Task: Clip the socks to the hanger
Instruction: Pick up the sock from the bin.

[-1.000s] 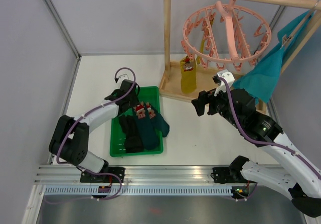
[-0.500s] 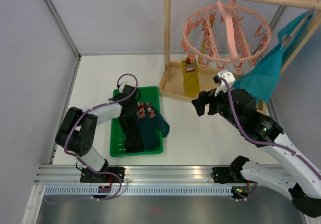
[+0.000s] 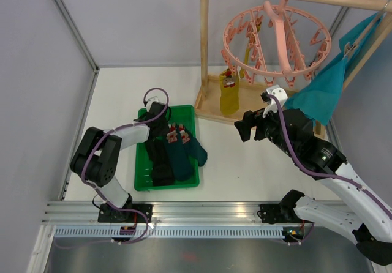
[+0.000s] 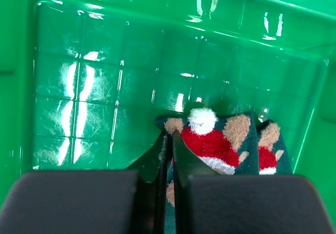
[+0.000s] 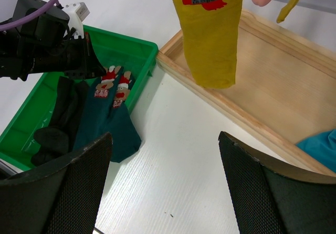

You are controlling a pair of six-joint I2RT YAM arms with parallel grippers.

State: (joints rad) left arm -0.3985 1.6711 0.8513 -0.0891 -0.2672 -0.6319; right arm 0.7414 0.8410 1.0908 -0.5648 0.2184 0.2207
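Meanwhile, I am holding my left hand (image 4: 169,145) shut at the patterned sock (image 4: 212,139) inside the green tray (image 4: 105,61), my right hand (image 5: 164,139) gaping open beside it. Two yellow socks are hanging from the hanger (image 3: 275,40) beyond the tray; the dark socks (image 3: 162,160) are lying inside it, unclipped.

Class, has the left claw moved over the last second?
Yes: the left claw has lowered into the green tray, at the patterned socks.

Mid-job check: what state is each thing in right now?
left gripper: shut at the patterned teal socks; grip unclear
right gripper: open, empty
mustard socks: hanging from hanger
hanger: hooked on wooden rack
patterned teal socks: lying in green tray, unclipped
black socks: in tray, unclipped
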